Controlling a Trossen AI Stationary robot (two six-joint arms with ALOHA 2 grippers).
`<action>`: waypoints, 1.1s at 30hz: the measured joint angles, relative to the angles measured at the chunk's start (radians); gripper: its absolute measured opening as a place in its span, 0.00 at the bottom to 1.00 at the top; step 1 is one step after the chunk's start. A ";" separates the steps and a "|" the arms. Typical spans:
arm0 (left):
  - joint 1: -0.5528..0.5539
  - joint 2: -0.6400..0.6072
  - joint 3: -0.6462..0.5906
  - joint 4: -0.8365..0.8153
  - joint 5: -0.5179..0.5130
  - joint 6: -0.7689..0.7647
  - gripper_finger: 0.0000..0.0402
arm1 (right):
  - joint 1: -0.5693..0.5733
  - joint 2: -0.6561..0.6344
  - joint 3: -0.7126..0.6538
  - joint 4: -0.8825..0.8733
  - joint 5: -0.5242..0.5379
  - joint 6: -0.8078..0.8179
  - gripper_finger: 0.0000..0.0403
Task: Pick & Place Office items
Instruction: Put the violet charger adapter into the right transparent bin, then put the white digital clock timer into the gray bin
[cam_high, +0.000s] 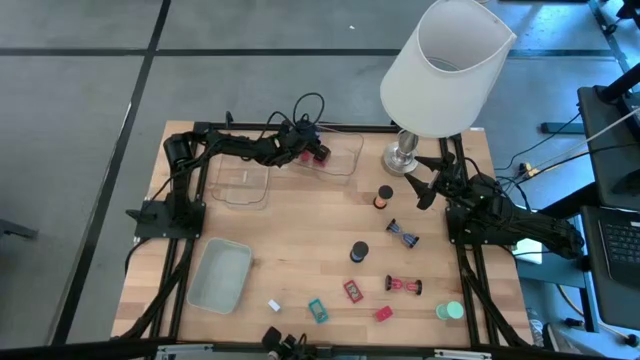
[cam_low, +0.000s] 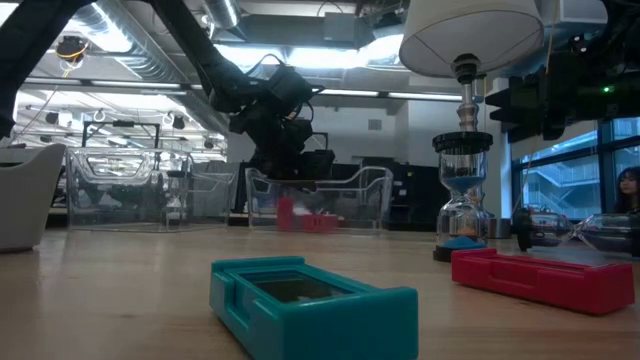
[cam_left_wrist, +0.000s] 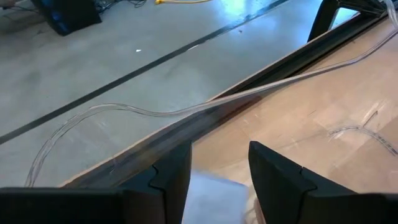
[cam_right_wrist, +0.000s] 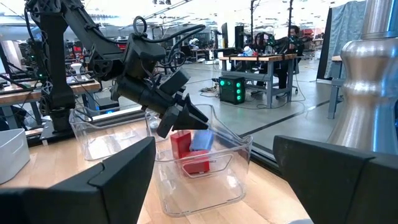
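My left gripper (cam_high: 318, 152) hangs open over the far clear tray (cam_high: 345, 165), fingers slanting down into it. A red block (cam_right_wrist: 181, 146) and a pale blue piece (cam_right_wrist: 200, 142) leaning on it lie in that tray just under the fingertips. The pale piece (cam_left_wrist: 214, 199) also shows low between the fingers in the left wrist view. My right gripper (cam_right_wrist: 211, 180) waits open at the table's right side (cam_high: 425, 185), nothing between its fingers. Other office items lie loose on the near half: a black-topped sand timer, a red block (cam_high: 352, 290), a teal block (cam_high: 318, 311), a white piece (cam_high: 273, 305). My left gripper stands with its fingers (cam_left_wrist: 174, 171) either side of the pale blue piece (cam_left_wrist: 214, 199), coming from above at a slant. I cannot tell whether they touch it. The piece rests in the tray against the red block.
A second clear tray (cam_high: 243, 185) stands left of the first, a pale green tray (cam_high: 222, 275) near left. The big white lamp (cam_high: 440, 70) stands far right, its base (cam_high: 402, 157) beside the tray. Black and red sand timers (cam_high: 403, 235) (cam_high: 403, 286) lie mid-right.
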 joint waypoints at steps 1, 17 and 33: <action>0.000 0.000 0.000 0.000 0.000 0.000 0.39 | 0.000 0.000 0.000 0.000 0.000 0.000 0.81; -0.173 -0.209 -0.003 -0.094 0.384 0.120 0.45 | 0.000 0.000 0.000 0.000 0.000 0.000 0.81; -0.613 -0.233 -0.003 -0.538 0.559 0.413 0.44 | 0.000 0.000 0.000 0.000 0.000 0.000 0.81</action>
